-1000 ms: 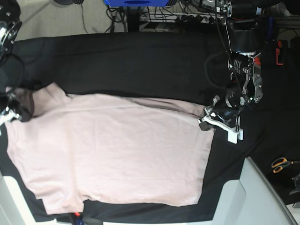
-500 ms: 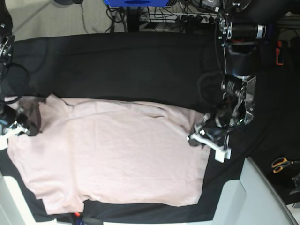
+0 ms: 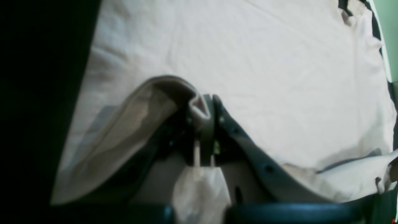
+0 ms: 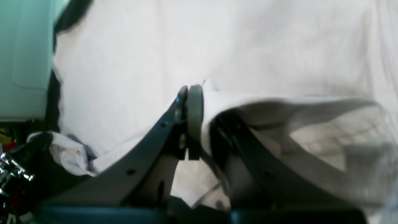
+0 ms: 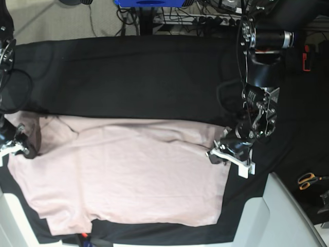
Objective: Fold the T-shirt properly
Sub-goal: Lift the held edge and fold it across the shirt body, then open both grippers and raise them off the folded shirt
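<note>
Both grippers pinch the far edge of the pink T-shirt (image 5: 123, 170), which lies spread on the black cloth (image 5: 139, 72) toward the near edge of the bench. Over the last second the left gripper (image 5: 216, 153) and right gripper (image 5: 23, 149) have carried that edge nearward, so the first lengthwise fold looks under way.

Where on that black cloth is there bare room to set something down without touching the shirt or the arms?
The widest bare patch is the black cloth beyond the T-shirt's far edge, between the two arms. A thin bare strip runs along the shirt's near hem. It is crowded at both ends, where the left gripper and right gripper pinch the shirt, and by the scissors.
</note>
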### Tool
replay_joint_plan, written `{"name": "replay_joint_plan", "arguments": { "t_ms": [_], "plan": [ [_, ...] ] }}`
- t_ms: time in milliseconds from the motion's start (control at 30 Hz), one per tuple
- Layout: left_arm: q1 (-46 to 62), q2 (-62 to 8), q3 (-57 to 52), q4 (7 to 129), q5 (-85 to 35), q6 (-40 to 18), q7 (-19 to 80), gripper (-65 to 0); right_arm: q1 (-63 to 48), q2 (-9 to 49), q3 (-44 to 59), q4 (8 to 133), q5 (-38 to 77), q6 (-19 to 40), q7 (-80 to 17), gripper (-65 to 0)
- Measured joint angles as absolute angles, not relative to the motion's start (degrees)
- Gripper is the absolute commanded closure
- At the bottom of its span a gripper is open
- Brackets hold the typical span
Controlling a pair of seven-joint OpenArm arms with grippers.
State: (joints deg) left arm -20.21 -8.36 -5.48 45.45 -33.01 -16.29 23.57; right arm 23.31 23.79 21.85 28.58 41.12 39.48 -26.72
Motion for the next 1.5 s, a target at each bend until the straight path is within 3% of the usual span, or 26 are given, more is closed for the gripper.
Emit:
{"name": "replay_joint_plan", "arguments": {
  "t_ms": [500, 1067, 1167, 1300, 1367, 1500],
  "plan": [
    [-22.11, -7.84, -5.43, 39.46, -33.01, -16.27, 10.57, 0.0, 23.29, 22.96, 21.89, 28.58, 41.12, 39.42, -19.86, -0.2],
    [-25.08, -7.86, -5.41, 33.61, -33.01, -16.36, 5.32, 0.0, 23.16, 19.25, 21.89, 28.58, 41.12, 39.05, -9.39, -1.1],
    [-25.06, -8.14, -2.44, 33.56, -33.01, -16.27, 5.32, -0.2, 23.16, 19.18, 22.15, 28.58, 41.12, 39.05, -9.39, -8.6],
    [-25.26, -7.97, -0.58, 34.15, -33.01, -16.34, 5.58, -37.4, 23.18, 19.55, 22.31, 28.69, 41.69, 39.05, -9.19, -30.6],
    [-25.78, -8.14, -0.71, 35.59, -33.08, -16.27, 5.39, -50.7, 23.24, 19.68, 24.29, 28.80, 41.76, 39.07, -9.26, -37.5],
    [-26.28, -8.51, -0.95, 42.06, -33.61, -16.23, 5.26, -63.8, 23.05, 19.62, 33.82, 30.24, 41.69, 38.92, -11.79, -38.0]
  ]
}}
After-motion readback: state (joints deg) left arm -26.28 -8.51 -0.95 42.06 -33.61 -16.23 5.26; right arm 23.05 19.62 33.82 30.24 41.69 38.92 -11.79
